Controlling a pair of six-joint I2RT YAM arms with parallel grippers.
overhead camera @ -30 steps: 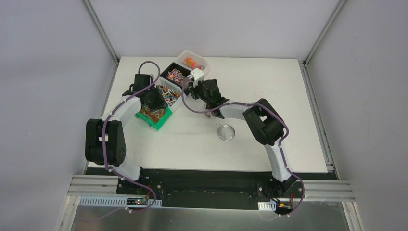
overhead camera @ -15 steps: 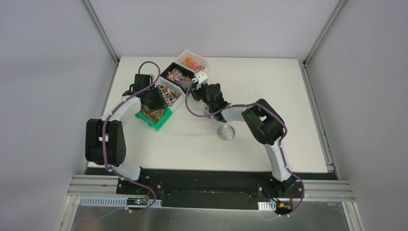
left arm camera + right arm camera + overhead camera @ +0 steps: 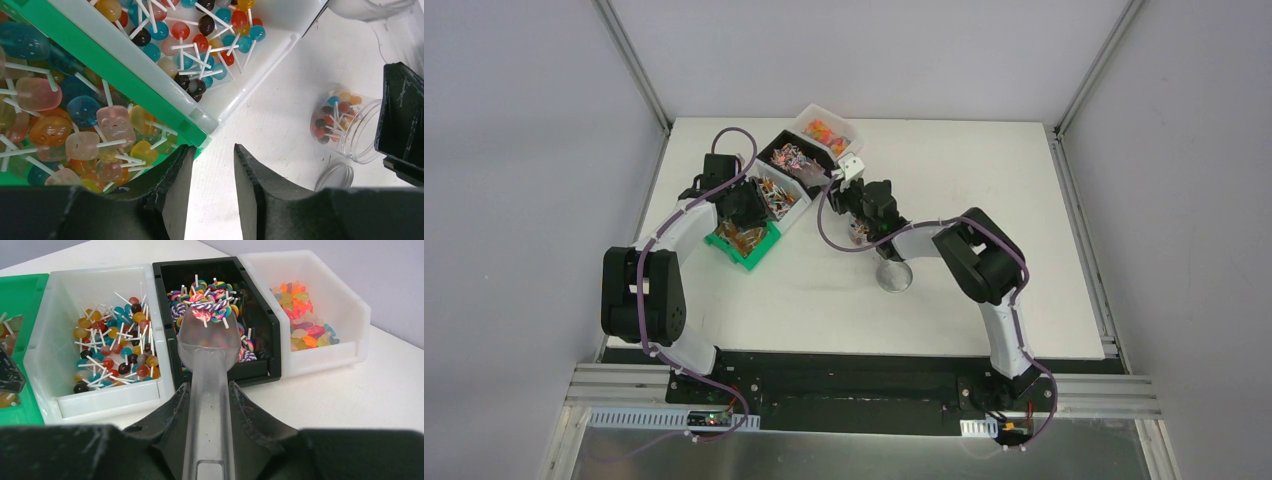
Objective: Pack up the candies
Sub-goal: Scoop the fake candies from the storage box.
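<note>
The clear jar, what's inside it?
Little round lollipops in red, brown, orange and blue sit inside the clear jar. The right arm hides its right edge.

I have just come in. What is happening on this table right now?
The right gripper holds a clear scoop heaped with swirl lollipops, near the black bin. The left gripper hovers empty, jaws slightly apart, at the corner of the green bin. A clear jar, partly filled with round lollipops, sits on the table, its lid off beside it.
</note>
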